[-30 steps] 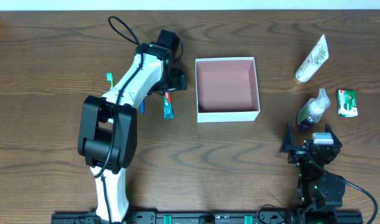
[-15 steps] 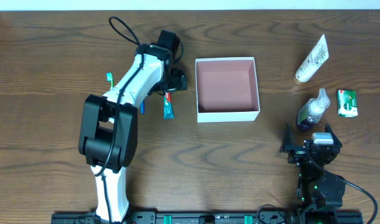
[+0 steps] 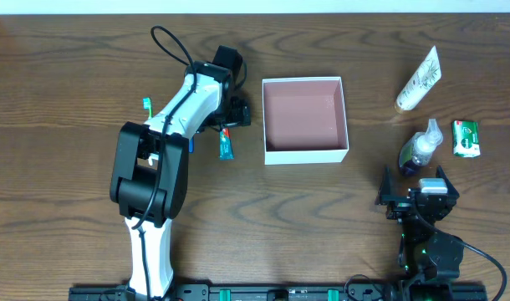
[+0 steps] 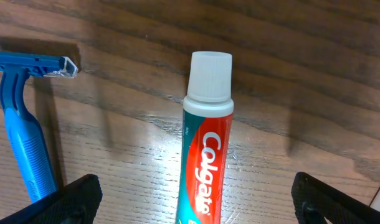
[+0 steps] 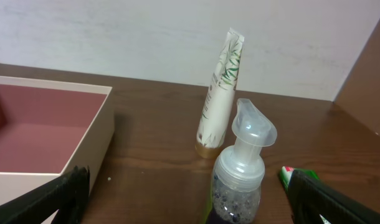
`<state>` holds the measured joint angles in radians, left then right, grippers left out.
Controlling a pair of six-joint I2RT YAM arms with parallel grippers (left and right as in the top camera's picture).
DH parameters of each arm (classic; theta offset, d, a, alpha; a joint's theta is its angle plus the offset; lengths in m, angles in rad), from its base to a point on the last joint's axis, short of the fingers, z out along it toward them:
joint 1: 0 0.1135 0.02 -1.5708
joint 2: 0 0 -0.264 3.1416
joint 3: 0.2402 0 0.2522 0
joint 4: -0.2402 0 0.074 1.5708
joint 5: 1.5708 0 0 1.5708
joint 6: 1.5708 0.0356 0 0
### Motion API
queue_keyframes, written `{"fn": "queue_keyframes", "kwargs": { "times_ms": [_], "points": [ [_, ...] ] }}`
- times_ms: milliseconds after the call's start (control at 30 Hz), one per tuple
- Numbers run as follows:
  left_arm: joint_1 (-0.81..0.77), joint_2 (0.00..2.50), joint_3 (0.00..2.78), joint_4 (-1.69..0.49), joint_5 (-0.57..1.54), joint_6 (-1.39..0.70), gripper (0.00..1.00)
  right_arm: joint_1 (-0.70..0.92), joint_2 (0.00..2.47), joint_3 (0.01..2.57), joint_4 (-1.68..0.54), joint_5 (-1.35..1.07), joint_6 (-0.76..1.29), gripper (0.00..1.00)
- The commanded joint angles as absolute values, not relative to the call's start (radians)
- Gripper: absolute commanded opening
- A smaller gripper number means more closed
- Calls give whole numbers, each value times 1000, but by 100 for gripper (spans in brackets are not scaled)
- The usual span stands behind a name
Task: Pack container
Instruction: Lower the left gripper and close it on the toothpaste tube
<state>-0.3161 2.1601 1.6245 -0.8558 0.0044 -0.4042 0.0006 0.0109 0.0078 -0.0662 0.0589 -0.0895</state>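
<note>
The container, a square white box with a pink inside, sits empty at mid table; its right part shows in the right wrist view. A red and teal Colgate toothpaste tube lies just left of it. My left gripper is open above the tube's cap end; in the left wrist view the tube lies between the two spread fingers, untouched. My right gripper is open and empty near the front right, just in front of a pump bottle.
A blue razor lies left of the toothpaste, and a teal toothbrush lies further left. At the right are a white tube, the clear pump bottle with dark liquid and a green packet.
The left arm has shifted slightly, with its gripper a little lower over the toothpaste. The right arm has not moved.
</note>
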Motion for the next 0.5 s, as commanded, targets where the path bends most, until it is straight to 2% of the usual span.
{"fn": "queue_keyframes", "kwargs": {
  "times_ms": [0,467],
  "points": [
    [-314,2168,1603,-859,8,-389,98,7,5,6,-70,55,-102,99],
    [-314,2168,1576,-847,7,-386,98,7,5,6,-70,55,-102,99]
  ]
}}
